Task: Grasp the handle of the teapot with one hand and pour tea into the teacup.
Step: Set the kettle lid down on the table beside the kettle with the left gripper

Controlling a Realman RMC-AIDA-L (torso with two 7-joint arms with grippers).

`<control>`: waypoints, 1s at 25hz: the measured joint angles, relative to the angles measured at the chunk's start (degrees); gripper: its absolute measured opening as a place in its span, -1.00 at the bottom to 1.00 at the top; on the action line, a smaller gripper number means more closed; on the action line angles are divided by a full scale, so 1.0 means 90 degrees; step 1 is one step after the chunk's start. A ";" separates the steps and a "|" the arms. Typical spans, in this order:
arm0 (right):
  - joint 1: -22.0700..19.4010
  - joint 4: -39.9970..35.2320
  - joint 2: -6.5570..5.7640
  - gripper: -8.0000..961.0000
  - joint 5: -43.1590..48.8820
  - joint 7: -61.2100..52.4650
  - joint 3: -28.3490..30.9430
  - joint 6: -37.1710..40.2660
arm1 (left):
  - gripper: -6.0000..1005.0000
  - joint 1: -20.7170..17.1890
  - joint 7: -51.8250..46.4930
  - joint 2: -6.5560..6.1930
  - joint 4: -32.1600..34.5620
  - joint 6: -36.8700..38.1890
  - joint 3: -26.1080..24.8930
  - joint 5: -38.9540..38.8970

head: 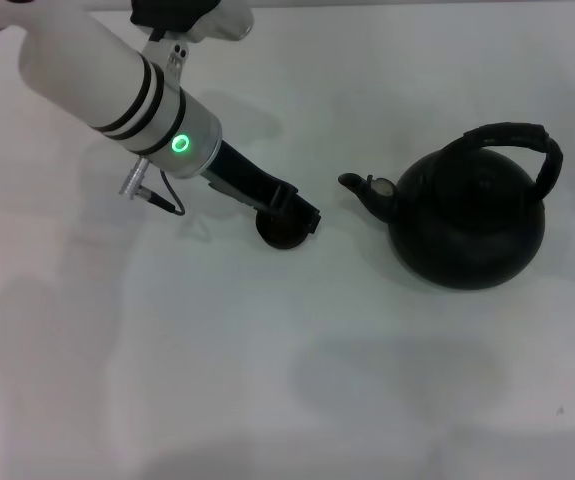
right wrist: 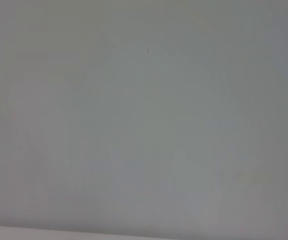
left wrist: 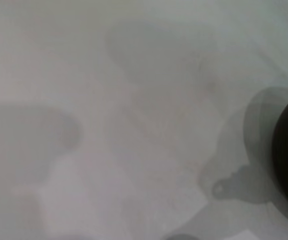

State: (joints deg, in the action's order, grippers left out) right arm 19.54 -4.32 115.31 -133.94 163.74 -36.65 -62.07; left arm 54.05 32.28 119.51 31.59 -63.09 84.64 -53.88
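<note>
Head view: 1 teapot, matte black, is set on the white tabletop at the right, spout toward the teacup; its arched handle is untouched. The left hand is placed over the cup; whether it is open or closed cannot be told. Left wrist view: 1 dark rounded edge, probably the pot, is recorded. Right wrist view: bare surface only; the right hand is not seen. The pot is judged heavy and rigid; the ribbed handle's crown is recommended for grip.
</note>
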 joint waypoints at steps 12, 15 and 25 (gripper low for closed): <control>0.0043 0.0021 0.0011 0.69 0.0000 0.0000 0.0000 0.0009 | 0.40 0.0002 0.0001 -0.0003 -0.0070 -0.0004 0.0079 -0.0014; 0.0045 0.0022 0.0011 0.69 0.0000 0.0000 0.0000 0.0024 | 0.43 -0.0002 0.0009 -0.0012 -0.0037 -0.0051 0.0087 -0.0005; 0.0042 0.0031 0.0011 0.69 0.0000 0.0000 0.0019 0.0046 | 0.53 -0.0004 0.0005 -0.0033 -0.0014 -0.0090 0.0092 0.0013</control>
State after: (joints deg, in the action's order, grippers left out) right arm 19.92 -4.04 115.40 -133.94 163.74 -36.47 -61.66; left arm 54.02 32.32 119.21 31.46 -63.90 85.47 -53.76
